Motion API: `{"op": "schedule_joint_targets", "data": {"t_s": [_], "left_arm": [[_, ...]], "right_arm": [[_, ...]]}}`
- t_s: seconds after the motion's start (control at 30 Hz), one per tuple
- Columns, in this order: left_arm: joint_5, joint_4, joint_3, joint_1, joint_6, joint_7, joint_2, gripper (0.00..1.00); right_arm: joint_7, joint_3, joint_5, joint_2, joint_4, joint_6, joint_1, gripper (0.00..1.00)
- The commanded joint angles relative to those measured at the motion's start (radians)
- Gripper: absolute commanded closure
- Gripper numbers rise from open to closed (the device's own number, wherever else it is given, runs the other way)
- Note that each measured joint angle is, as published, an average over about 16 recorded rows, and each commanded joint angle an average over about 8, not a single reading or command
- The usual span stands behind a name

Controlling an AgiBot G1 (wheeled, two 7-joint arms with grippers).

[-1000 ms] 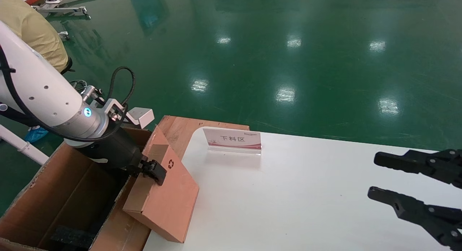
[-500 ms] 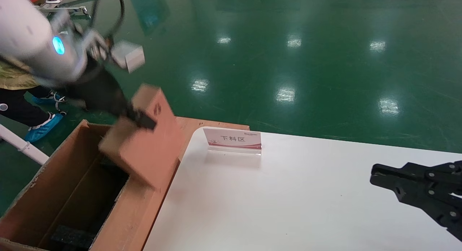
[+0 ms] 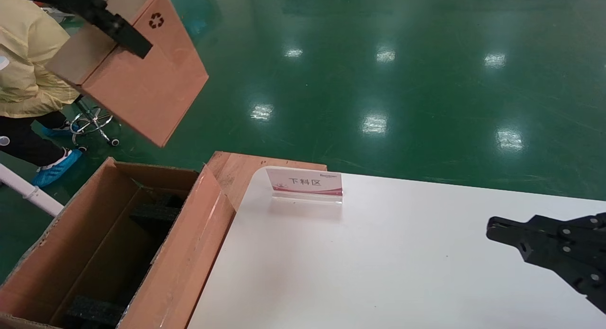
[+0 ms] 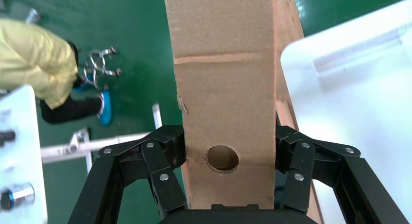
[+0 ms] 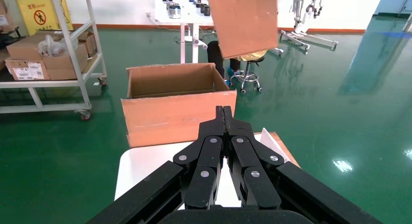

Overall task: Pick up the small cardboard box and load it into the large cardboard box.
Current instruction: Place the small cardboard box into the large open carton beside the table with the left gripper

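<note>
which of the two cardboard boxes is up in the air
The small cardboard box, marked with a recycling symbol, is held aloft by the left gripper. The large cardboard box sits open beside the table.

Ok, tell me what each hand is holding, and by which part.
The left hand clamps the small cardboard box across its narrow end, by the round hole, lifted above the large cardboard box. The right hand is shut, holding nothing.

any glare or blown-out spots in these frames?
Head view: ceiling-light glare spots on the glossy green floor; small cardboard box, clamped by the left gripper, reads evenly lit. Right wrist view: floor sheen beside the shut right gripper.
</note>
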Motion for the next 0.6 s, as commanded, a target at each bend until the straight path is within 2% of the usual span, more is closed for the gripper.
{"op": "schedule_joint_targets", "data": {"t_s": [0.03, 0.17, 0.2, 0.43, 0.47, 0.6], "left_arm": [[-0.038, 0.016, 0.047, -0.037, 0.001, 0.009, 0.014, 1.0], [-0.127, -0.009, 0.159, -0.082, 0.012, -0.042, 0.014, 1.0], [-0.149, -0.022, 0.187, -0.096, 0.02, -0.058, 0.011, 1.0], [-0.256, -0.122, 0.348, -0.183, 0.051, -0.169, -0.016, 1.0], [-0.262, -0.129, 0.364, -0.187, 0.05, -0.181, -0.019, 1.0], [-0.272, -0.145, 0.411, -0.194, 0.048, -0.208, -0.037, 1.0]], "right_arm": [[0.0, 0.0, 0.0, 0.0, 0.0, 0.0, 0.0, 1.0], [0.0, 0.0, 0.0, 0.0, 0.0, 0.0, 0.0, 1.0], [0.0, 0.0, 0.0, 0.0, 0.0, 0.0, 0.0, 0.96], [0.0, -0.001, 0.001, 0.0, 0.0, 0.0, 0.0, 0.08], [0.0, -0.001, 0.001, 0.0, 0.0, 0.0, 0.0, 0.0], [-0.001, -0.001, 0.001, 0.0, 0.0, 0.001, 0.0, 0.0]]}}
